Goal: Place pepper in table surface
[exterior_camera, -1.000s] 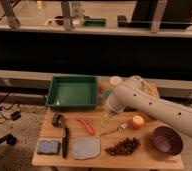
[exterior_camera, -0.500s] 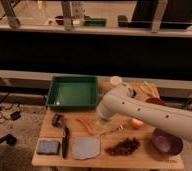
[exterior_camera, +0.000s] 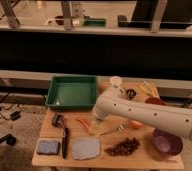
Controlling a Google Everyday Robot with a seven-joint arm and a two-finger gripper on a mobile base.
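The white arm (exterior_camera: 149,116) comes in from the right edge of the frame, which cuts off its far end. It runs low and almost level over the right half of the table (exterior_camera: 45,134) and turns downward at a rounded joint near the centre. Below that bend the gripper (exterior_camera: 96,128) points down at the wood. Its fingers are spread wide with nothing between them.

The pepper (exterior_camera: 83,124) lies flat on the table just left of the gripper, in the open patch between the front row of things and the green tray (exterior_camera: 72,91). Its long axis runs diagonally from upper left to lower right. Which end is the pointed tip is hard to make out, and whether the gripper touches it cannot be told.

A thin silver utensil (exterior_camera: 114,131) sticks out from under the arm. Only a sliver of the orange fruit (exterior_camera: 135,124) shows below the arm. Farther back, only a strip of the red-orange bowl (exterior_camera: 154,101) rises above the arm.
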